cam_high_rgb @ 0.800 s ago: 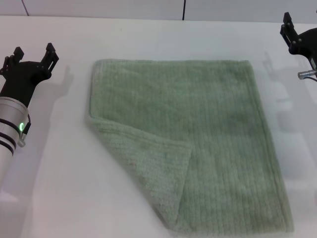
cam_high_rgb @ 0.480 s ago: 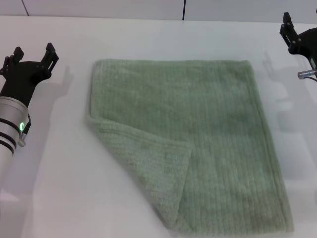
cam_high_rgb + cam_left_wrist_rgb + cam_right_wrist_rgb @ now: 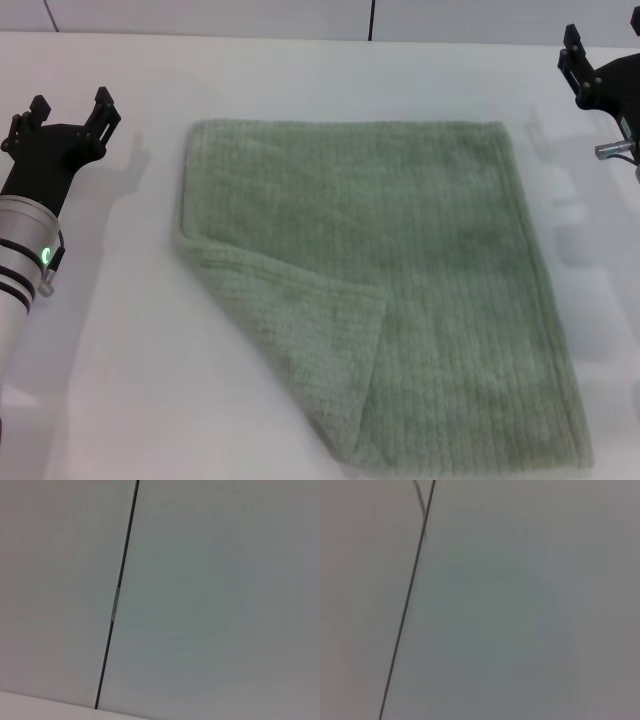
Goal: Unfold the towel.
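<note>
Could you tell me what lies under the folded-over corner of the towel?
Under the folded flap, more of the towel shows around its edges, lying on the white table. Whatever sits directly beneath the flap is covered.

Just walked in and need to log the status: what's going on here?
A green towel lies on the white table with its near-left corner folded over onto itself. Neither arm is touching it. The left gripper hangs open off the towel's left side, and the right gripper sits at the far right. Unfolding has not begun.
</note>
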`<act>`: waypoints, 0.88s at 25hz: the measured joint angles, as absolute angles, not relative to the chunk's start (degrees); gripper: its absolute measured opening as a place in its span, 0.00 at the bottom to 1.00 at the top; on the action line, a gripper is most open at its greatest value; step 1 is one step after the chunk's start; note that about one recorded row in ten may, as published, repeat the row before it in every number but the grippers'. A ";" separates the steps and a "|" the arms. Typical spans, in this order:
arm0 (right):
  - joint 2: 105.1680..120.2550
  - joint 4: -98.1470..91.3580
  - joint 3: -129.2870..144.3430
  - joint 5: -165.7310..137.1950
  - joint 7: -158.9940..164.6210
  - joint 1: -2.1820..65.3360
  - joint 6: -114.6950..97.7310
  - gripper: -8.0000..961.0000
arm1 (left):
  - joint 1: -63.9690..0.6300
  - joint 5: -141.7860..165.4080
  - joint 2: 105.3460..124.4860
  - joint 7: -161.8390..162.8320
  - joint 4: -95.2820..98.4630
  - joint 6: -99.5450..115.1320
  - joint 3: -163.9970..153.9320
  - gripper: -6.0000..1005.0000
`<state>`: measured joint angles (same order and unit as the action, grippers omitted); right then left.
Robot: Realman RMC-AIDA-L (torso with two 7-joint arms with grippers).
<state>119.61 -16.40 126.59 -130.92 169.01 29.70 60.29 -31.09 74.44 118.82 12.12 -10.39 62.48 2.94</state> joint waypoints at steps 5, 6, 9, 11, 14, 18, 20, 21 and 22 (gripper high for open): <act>119.62 -16.78 127.32 -130.94 169.01 29.41 60.26 0.71 | -31.16 74.44 118.83 12.20 -10.38 62.47 2.96 0.84; 119.62 -16.86 127.59 -130.94 169.01 29.36 60.22 0.71 | -31.16 74.44 118.83 12.20 -10.38 62.47 2.96 0.84; 119.62 -17.44 128.08 -130.95 169.10 29.27 59.16 0.69 | -31.29 74.44 118.79 12.16 -10.28 62.57 2.76 0.84; 119.62 -18.11 128.10 -130.98 169.06 29.27 57.67 0.54 | -31.32 74.45 118.79 12.13 -10.27 62.61 2.74 0.84; 119.61 -18.79 128.11 -130.97 168.91 29.39 56.02 0.37 | -31.37 74.44 118.76 12.29 -10.06 62.66 2.72 0.84; 119.53 -20.38 128.10 -130.98 168.80 29.45 53.53 0.21 | -31.38 74.44 118.74 12.32 -10.00 62.67 2.72 0.84; 119.32 -22.20 128.09 -130.98 168.72 29.37 50.76 0.17 | -31.38 74.45 118.72 12.33 -9.96 62.67 2.72 0.84; 119.26 -22.87 128.08 -130.97 168.71 29.40 49.23 0.15 | -31.33 74.44 118.65 12.34 -9.86 62.67 2.72 0.84; 119.17 -23.61 128.03 -130.97 168.66 29.49 47.55 0.13 | -31.32 74.44 118.65 12.35 -9.86 62.67 2.72 0.84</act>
